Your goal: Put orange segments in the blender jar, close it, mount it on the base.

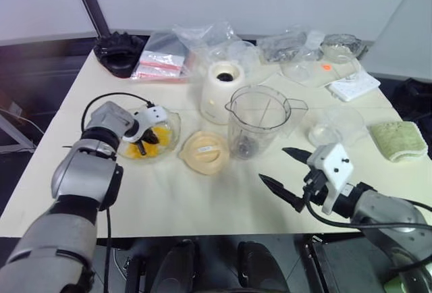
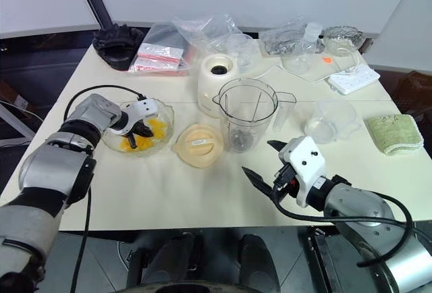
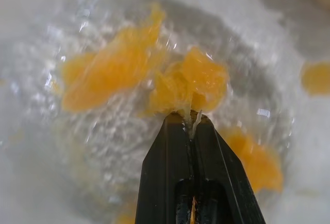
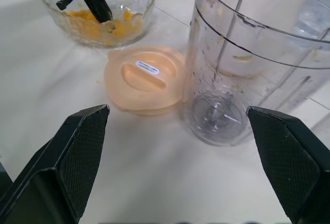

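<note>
Cream tabletop (image 1: 202,198) against a pale wall, clutter of clear plastic bags (image 1: 196,40) along the far edge. Left gripper (image 1: 140,146) sits at centre-left of the head view, dipped into the scalloped clear glass bowl (image 1: 169,127) that holds the glossy yellow-orange orange segments (image 1: 162,134). Head views don't resolve the fingertips; left wrist view does: the two black fingers (image 3: 170,172) are pressed together, tips against one orange chunk (image 3: 201,79), a thin shred of pulp caught between them. Can't tell whether the chunk itself is gripped.

Tall clear plastic blender jar (image 1: 260,121) stands upright at frame centre, lid off. Right wrist view looks down into it: dark blade at the bottom, no fruit inside. Flat round peach-cream lid (image 1: 204,152) lies just left of the jar, between jar and bowl. Squat cream-white base (image 1: 221,90) with a dark socket on top stands just behind the jar.

Right gripper (image 1: 283,171) at lower right, fingers spread wide, holding nothing, above the table in front of the jar.
</note>
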